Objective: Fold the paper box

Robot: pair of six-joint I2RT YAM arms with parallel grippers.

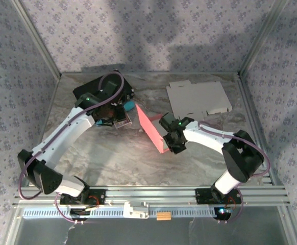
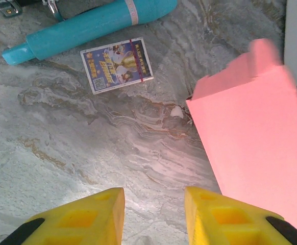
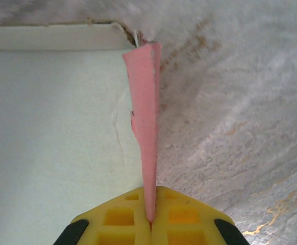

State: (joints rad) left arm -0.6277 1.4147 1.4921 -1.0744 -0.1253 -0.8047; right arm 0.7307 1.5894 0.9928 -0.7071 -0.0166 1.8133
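The pink paper box (image 1: 151, 128) lies partly folded on the marble table between the two arms. My right gripper (image 1: 169, 143) is shut on its near end. In the right wrist view a thin pink flap (image 3: 146, 127) stands edge-on, pinched between the yellow fingers of the right gripper (image 3: 151, 220). My left gripper (image 1: 119, 115) hovers over the table by the box's far end. In the left wrist view the left gripper (image 2: 154, 214) is open with bare marble between its fingers, and the pink box (image 2: 255, 138) lies just to its right.
A teal tube (image 2: 87, 25) and a small printed card (image 2: 117, 64) lie ahead of the left gripper. A black object (image 1: 102, 89) sits at the back left. A flat white cardboard blank (image 1: 197, 98) lies at the back right. A white surface (image 3: 56, 127) lies left of the pinched flap.
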